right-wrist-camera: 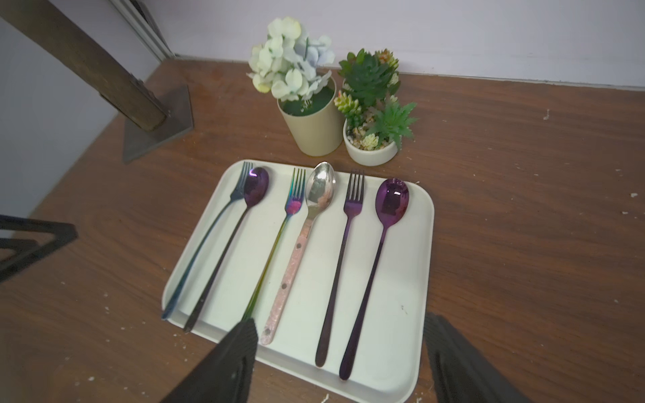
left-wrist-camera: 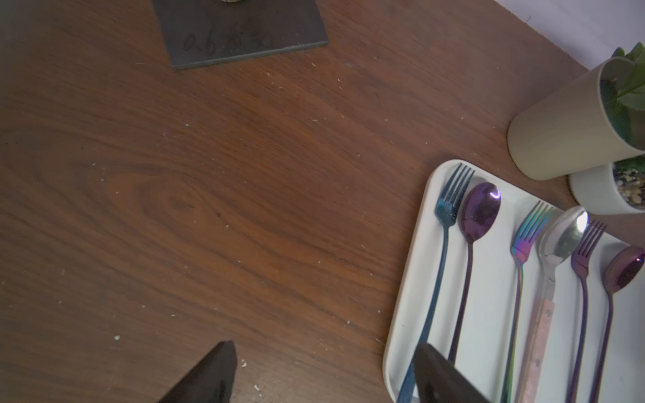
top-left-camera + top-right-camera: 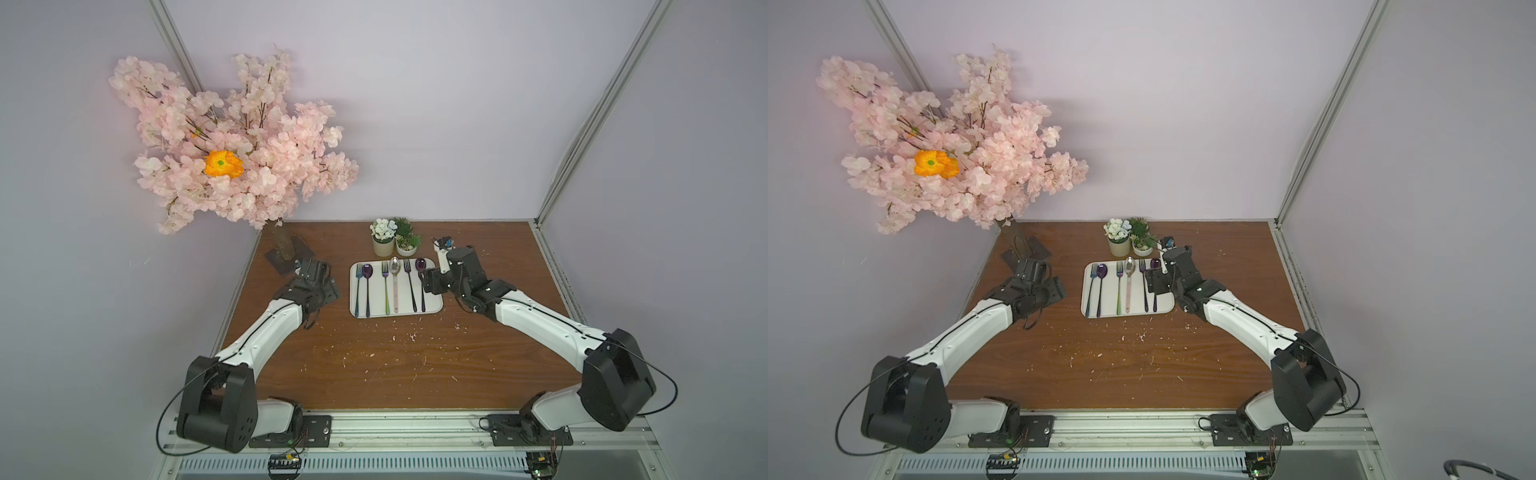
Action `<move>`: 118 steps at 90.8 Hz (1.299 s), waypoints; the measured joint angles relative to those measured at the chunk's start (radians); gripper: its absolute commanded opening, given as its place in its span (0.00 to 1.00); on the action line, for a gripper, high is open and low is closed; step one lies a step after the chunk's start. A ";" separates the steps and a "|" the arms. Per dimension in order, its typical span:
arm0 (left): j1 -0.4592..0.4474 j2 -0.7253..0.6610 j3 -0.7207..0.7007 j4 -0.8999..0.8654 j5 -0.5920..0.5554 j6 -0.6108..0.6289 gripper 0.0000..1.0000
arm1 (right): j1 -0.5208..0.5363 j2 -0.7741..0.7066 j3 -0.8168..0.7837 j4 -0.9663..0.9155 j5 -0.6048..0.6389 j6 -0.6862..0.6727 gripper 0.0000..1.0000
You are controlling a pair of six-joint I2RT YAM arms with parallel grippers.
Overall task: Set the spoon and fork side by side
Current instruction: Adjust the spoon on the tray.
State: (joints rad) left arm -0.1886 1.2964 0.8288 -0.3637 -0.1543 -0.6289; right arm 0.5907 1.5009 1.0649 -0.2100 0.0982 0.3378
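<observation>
A white tray (image 3: 376,301) holds three fork-and-spoon pairs lying parallel: a blue fork (image 1: 241,188) beside a purple spoon (image 1: 256,185), a rainbow fork (image 1: 295,200) beside a pink-handled silver spoon (image 1: 321,188), and a purple fork (image 1: 353,199) beside another purple spoon (image 1: 392,200). My left gripper (image 2: 324,349) hovers open at the tray's left edge, one finger over the blue fork's handle, nothing between the fingers. My right gripper (image 1: 340,321) is open above the handle ends of the right pair, holding nothing.
Two small potted plants (image 3: 392,239) stand just behind the tray. A pink blossom tree's trunk and dark base plate (image 3: 286,255) sit at the back left corner. White crumbs (image 3: 411,336) are scattered over the wooden table in front of the tray.
</observation>
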 measured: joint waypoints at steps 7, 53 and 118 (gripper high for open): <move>0.024 -0.042 -0.048 0.027 0.008 -0.002 0.85 | 0.021 0.067 0.025 -0.033 0.032 -0.005 0.68; 0.042 -0.061 -0.092 0.115 0.051 0.042 0.87 | 0.057 0.293 0.111 -0.228 0.146 -0.014 0.80; 0.045 -0.049 -0.093 0.140 0.081 0.053 0.88 | 0.057 0.354 0.124 -0.229 0.172 -0.014 0.77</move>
State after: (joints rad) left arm -0.1432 1.2476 0.7361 -0.2234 -0.0731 -0.5755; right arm 0.6476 1.8553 1.1893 -0.4389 0.2707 0.3237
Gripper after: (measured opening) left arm 0.876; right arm 0.776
